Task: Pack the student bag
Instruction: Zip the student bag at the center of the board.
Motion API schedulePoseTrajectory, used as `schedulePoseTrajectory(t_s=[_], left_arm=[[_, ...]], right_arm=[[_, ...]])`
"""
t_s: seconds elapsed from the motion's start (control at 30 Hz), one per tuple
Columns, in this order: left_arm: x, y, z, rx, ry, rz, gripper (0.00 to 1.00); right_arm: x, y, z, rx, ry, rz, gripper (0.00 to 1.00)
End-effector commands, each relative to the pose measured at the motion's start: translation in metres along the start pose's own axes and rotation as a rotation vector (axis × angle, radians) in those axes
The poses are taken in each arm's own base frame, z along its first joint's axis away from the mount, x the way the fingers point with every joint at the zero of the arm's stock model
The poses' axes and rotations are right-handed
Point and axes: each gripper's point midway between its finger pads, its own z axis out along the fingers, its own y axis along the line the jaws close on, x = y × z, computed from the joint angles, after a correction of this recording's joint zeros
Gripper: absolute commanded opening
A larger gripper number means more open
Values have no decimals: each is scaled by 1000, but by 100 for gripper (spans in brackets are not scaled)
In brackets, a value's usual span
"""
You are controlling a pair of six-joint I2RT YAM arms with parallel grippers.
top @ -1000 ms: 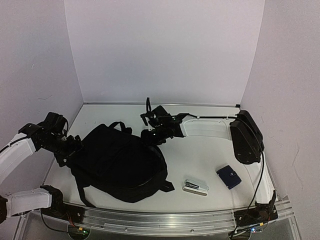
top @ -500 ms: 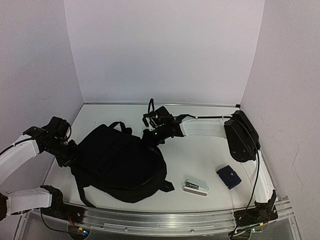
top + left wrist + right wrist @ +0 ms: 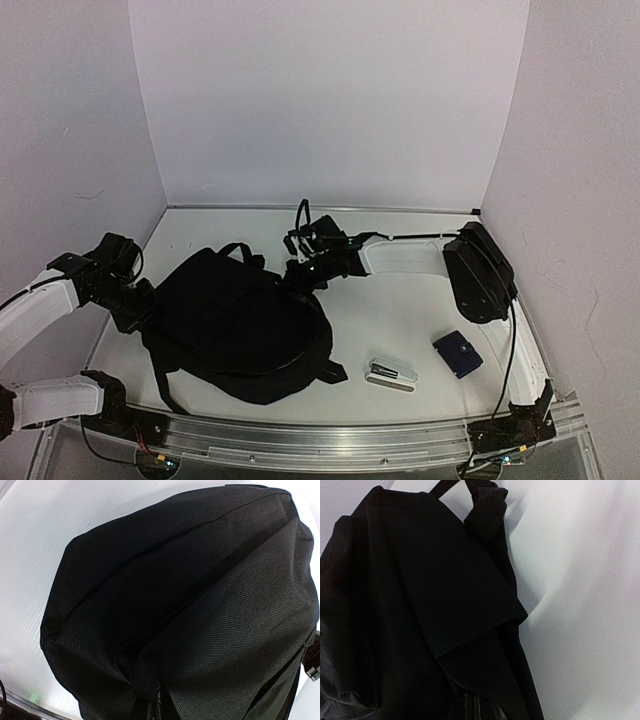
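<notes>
Left jaws and right jaws newly closed, each pinching student bag (image 3: 235, 320) fabric, opposite sides

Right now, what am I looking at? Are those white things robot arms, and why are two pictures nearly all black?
Yes. A left arm and a right arm are bolted to a white table. One picture looks down from above and behind them. The other two come from small cameras on the wrists. They sit so close to the student bag that its black cloth nearly fills them. The left gripper is shut on the bag's left edge. The right gripper is shut on its far edge, near the straps. Also on the table lie a small silver and black thing, perhaps a stapler, and a small dark blue case.
</notes>
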Motion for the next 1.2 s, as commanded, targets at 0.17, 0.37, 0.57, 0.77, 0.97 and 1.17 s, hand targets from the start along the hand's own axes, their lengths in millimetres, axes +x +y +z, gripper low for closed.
schedulePoseTrajectory(t_s=[0.17,0.37,0.57,0.77,0.97,1.17], left_arm=[[-31,-2,-9,-8,-144,-24,0],[-38,-7,-14,1,-162,-17,0],[-46,-15,-21,30,-200,9,0],[-58,-32,-33,80,-245,101,0],[-68,-42,-40,80,-275,181,0],[-79,-34,-40,11,-323,205,0]], right_arm=[[-48,7,-82,146,-231,-58,0],[-39,5,-91,153,-222,-52,0],[-38,20,-106,99,-219,-39,0],[-46,50,-121,10,-180,-17,0],[-41,62,-129,-43,-115,29,0],[-37,70,-140,-135,-60,63,0]])
